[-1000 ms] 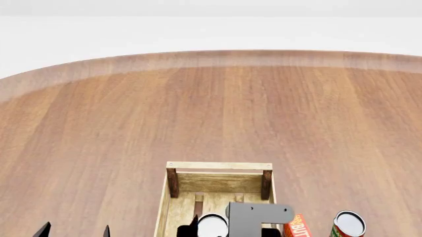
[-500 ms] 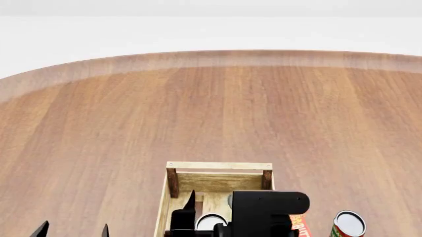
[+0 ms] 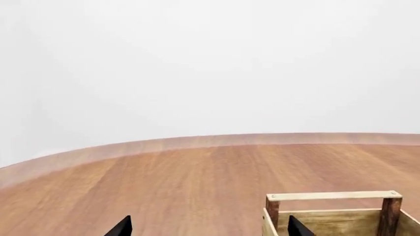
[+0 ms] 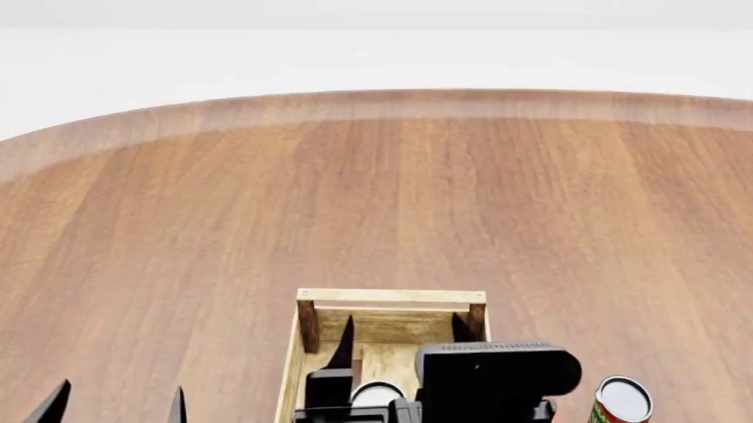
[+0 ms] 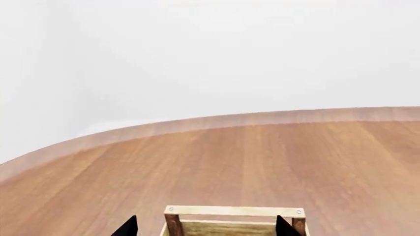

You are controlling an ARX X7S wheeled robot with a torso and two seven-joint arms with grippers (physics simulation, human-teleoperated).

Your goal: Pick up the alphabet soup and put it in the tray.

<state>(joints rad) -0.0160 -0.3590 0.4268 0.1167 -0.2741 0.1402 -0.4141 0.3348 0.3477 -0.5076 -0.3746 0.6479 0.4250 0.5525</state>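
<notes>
The tray point(image 4: 391, 296) is a light wooden crate at the near middle of the table. It also shows in the right wrist view point(image 5: 234, 211) and the left wrist view point(image 3: 333, 196). A round silver-white can top, the alphabet soup point(image 4: 378, 393), shows inside the tray, and its label is hidden. My right gripper point(image 4: 404, 321) hangs over the tray above the can. It is open and empty, and in the right wrist view point(image 5: 206, 229) only the tray's far end lies between its tips. My left gripper point(image 4: 115, 404) is open and empty, left of the tray point(image 3: 210, 230).
A red-and-green labelled can point(image 4: 620, 401) stands on the table right of the tray. My right wrist block point(image 4: 495, 370) hides the tray's near right part. The round wooden table point(image 4: 376, 194) stretches far ahead to its curved edge.
My right gripper has risen and moved forward over the tray, so its open fingers now stand beyond the can top. My left gripper has shifted slightly left.
</notes>
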